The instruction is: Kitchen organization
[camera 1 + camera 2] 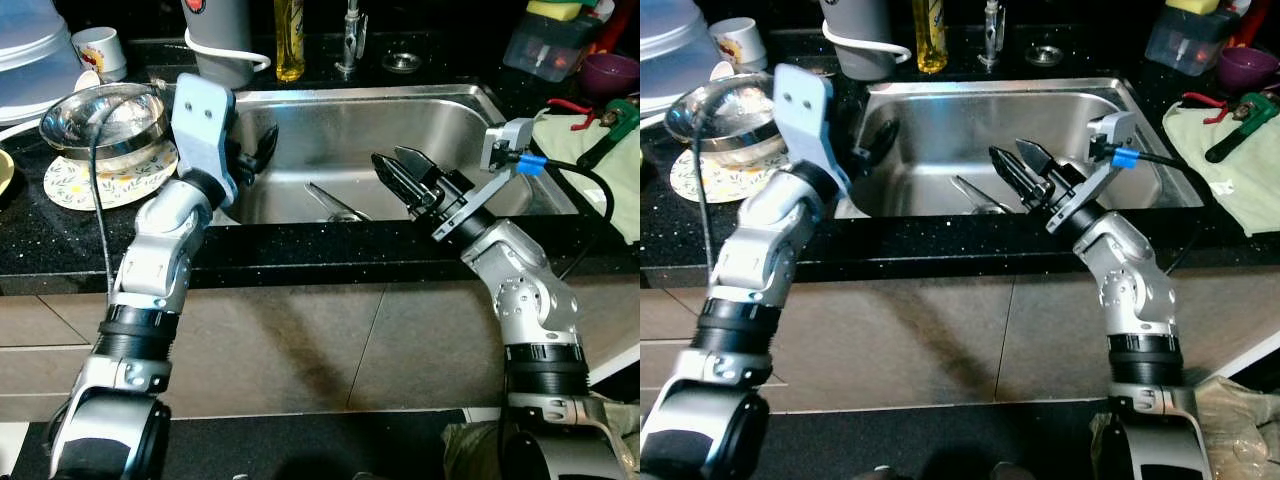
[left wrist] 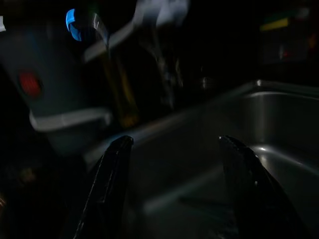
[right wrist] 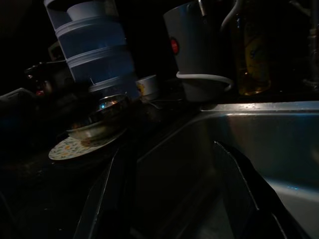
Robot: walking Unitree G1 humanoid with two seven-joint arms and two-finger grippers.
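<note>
Your right gripper (image 1: 398, 167) hangs over the steel sink (image 1: 470, 125), jaws parted and empty; your left gripper (image 1: 262, 148) sits at the basin's nine o'clock rim, fingers spread, holding nothing; a utensil (image 1: 330, 203) lies at the basin's six o'clock; the steel bowl (image 1: 105, 120) rests on a floral plate (image 1: 70, 185) at nine o'clock.

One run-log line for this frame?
left gripper: open, over sink left edge | right gripper: open, above basin | utensil: in sink

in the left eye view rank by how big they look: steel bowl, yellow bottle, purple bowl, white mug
1. steel bowl
2. yellow bottle, cut off by the top edge
3. purple bowl and white mug look about alike, so unranked
</note>
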